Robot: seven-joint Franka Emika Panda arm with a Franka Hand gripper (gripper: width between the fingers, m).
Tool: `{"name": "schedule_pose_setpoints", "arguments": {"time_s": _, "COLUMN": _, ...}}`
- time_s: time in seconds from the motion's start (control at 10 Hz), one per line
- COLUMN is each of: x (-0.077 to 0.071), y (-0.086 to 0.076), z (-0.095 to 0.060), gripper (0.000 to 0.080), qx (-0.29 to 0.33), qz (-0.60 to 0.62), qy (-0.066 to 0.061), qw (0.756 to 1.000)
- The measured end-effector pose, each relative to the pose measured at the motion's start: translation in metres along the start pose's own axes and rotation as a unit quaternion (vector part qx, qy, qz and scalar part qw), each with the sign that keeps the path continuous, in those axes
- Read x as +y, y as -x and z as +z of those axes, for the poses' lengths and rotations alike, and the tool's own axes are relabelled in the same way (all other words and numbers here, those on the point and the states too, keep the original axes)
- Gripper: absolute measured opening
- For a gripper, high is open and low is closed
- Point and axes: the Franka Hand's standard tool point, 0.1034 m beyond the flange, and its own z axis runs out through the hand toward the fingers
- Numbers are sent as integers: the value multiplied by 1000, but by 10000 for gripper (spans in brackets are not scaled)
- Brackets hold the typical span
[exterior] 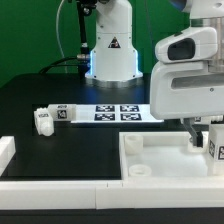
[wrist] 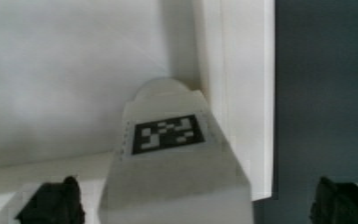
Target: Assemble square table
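One leg [wrist: 172,150] sits betw. the gripper [wrist: 197,203] jaws in the wrist view: chunky, white, sq. b/w tag facing the cam. Both fingertips [wrist: 51,203] show as dark stubs, well apart, w/ a clear gap each side of the leg. So jaws are wide, clamping nothing that I can see.

Leg's long axis runs away from the cam, along the gripper's own approach line. Its far end narrows and meets the tabletop slab [exterior: 165,160] just beside the raised rim, near a corner. Looks upright on the slab, prob. at a corner socket. Socket itself is hidden by the leg, so seated or not: cannot tell.

Ext. view: gripper body hangs over the slab's near corner at the ext. view's right; the leg under it is mostly cut off by the frame edge. Slab lies flat on the black table [exterior: 40,100], rim up. Second leg [exterior: 42,120] lies on its side, well apart at the ext. view's left, near the end of the marker board [exterior: 108,112]. Long white bar [exterior: 60,192] runs along the near edge.

Judgement: leg is centred betw. the jaws, straight below. Closing would take it across its width w/ no sideways shift, and a twist about the long axis could follow. Risk: leg tilts if not seated.
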Motion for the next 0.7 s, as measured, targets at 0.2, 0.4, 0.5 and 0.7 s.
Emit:
{"name": "schedule_pose_setpoints", "arguments": {"time_s": 0.2, "x": 1, "y": 0, "z": 0, "gripper": 637, "qx": 0, "qz": 15, "qy": 0, "qw": 1000}}
{"name": "schedule_pose_setpoints", "arguments": {"time_s": 0.4, "x": 1, "y": 0, "z": 0, "gripper": 467, "qx": 0, "qz": 41, "qy": -1, "qw": 999}}
{"name": "schedule_pose_setpoints", "arguments": {"time_s": 0.5, "x": 3, "y": 0, "z": 1, "gripper": 288, "qx": -1, "qz": 81, "qy": 0, "qw": 997}}
{"name": "schedule_pose_setpoints", "arguments": {"time_s": 0.7, "x": 4, "y": 0, "z": 1, "gripper": 288, "qx": 0, "qz": 169, "qy": 2, "qw": 986}}
